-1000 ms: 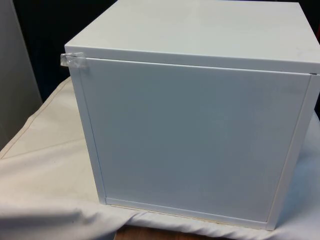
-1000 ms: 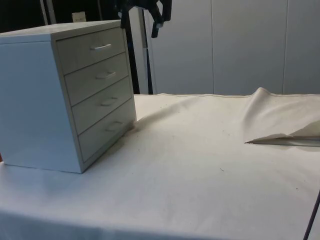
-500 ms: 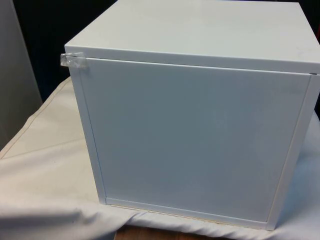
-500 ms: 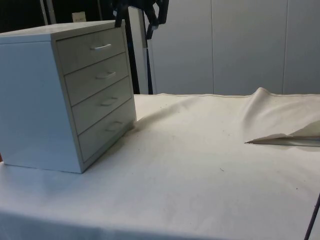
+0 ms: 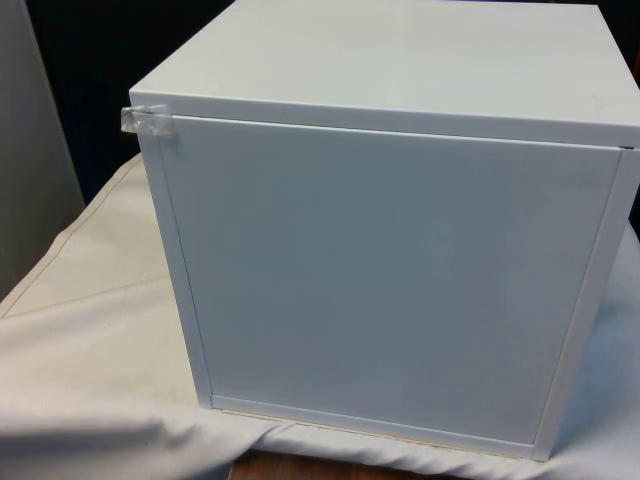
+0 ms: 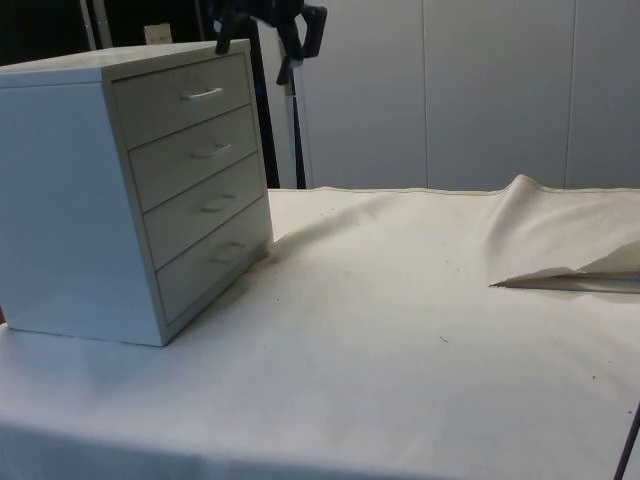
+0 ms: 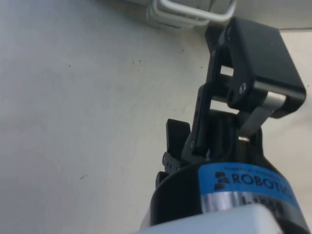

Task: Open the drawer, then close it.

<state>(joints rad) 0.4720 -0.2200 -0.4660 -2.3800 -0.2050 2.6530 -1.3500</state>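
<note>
Task status: nothing done; all four drawers of the white box-shaped chest of drawers [image 6: 140, 190] sit flush, so opening and closing both remain; the black two-finger gripper [image 6: 258, 50], jaws spread wide, hovers at 1 o'clock from the top drawer's pale bar handle [image 6: 202, 94], apart from it.

The black gripper [image 6: 262, 45] is seen at the upper left of the side view, raised high, its two fingers [image 6: 291, 66] spread apart and pointed downward, nothing being held between them
</note>
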